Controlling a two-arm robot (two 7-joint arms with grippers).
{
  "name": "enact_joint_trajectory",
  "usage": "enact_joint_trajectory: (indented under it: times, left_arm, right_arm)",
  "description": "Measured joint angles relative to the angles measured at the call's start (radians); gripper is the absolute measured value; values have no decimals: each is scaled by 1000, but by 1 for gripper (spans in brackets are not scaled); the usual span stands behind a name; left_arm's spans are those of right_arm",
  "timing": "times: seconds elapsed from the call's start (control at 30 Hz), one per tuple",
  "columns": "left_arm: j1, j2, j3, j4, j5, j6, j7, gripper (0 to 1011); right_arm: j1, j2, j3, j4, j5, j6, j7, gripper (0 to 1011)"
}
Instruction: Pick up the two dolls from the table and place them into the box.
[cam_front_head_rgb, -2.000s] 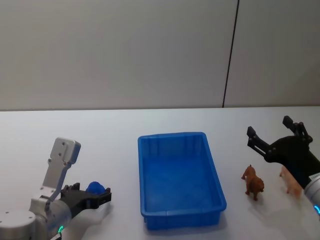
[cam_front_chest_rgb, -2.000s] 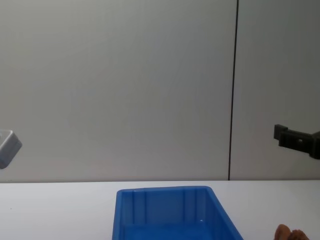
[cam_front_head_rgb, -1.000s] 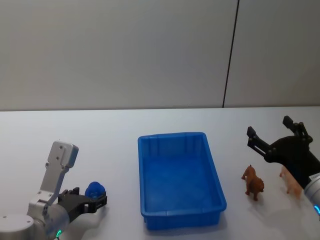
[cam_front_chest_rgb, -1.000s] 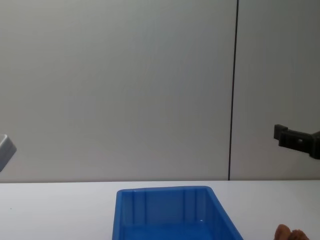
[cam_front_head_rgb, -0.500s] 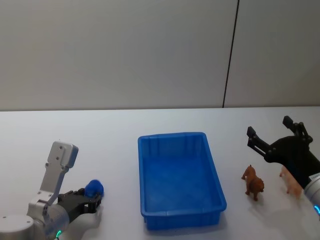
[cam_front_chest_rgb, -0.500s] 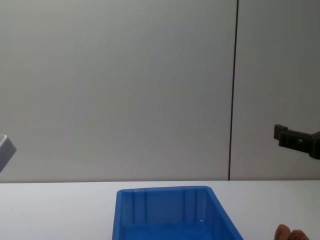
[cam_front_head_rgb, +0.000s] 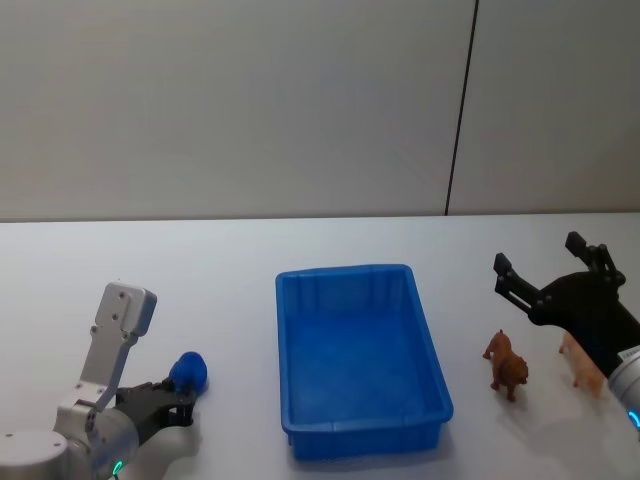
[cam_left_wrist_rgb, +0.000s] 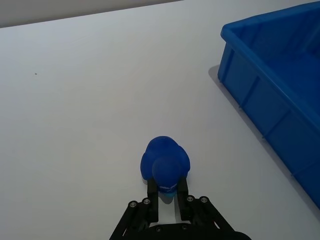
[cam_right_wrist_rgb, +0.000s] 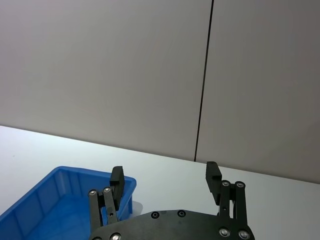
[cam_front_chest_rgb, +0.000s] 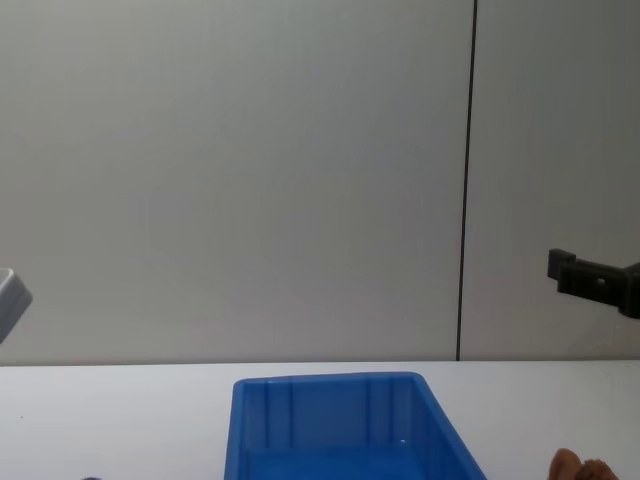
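Head view: four-legged brown doll (cam_front_head_rgb: 508, 368), peach doll (cam_front_head_rgb: 580, 362) near splayed right tool (cam_front_head_rgb: 538, 252); left tool (cam_front_head_rgb: 183, 398) pinches blue ball (cam_front_head_rgb: 188, 372).

Finding for your record: you have no text, label, brand, number or sign that can be read in any view. Nothing is legible on the box (cam_front_head_rgb: 365, 438) or on the surface (cam_front_head_rgb: 230, 270).
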Motion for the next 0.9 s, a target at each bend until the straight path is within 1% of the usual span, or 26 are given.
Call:
enact_joint_trajectory:
  times: [0.3, 0.53, 0.67, 0.7, 0.83, 0.9]
  left_arm:
    - [7, 1, -2, -1, 20, -40, 5, 181]
    - [15, 8, -9, -17, 33, -90, 16, 139]
    - [19, 15, -18, -38, 39, -128, 18, 116]
    - [20, 18, -21, -45, 41, -142, 16, 111]
    - [20, 23, -27, -61, 43, -163, 2, 92]
    - [19, 27, -31, -74, 44, -179, -15, 83]
  right_arm:
    - [0, 0, 0, 0, 0, 0, 0, 1001]
    - [0, 0, 0, 0, 0, 0, 0, 1001]
    - [0, 0, 0, 0, 0, 0, 0, 1001]
    - [0, 0, 0, 0, 0, 0, 0, 1001]
    - [0, 0, 0, 0, 0, 0, 0, 1001]
    - [0, 0, 0, 0, 0, 0, 0, 1001]
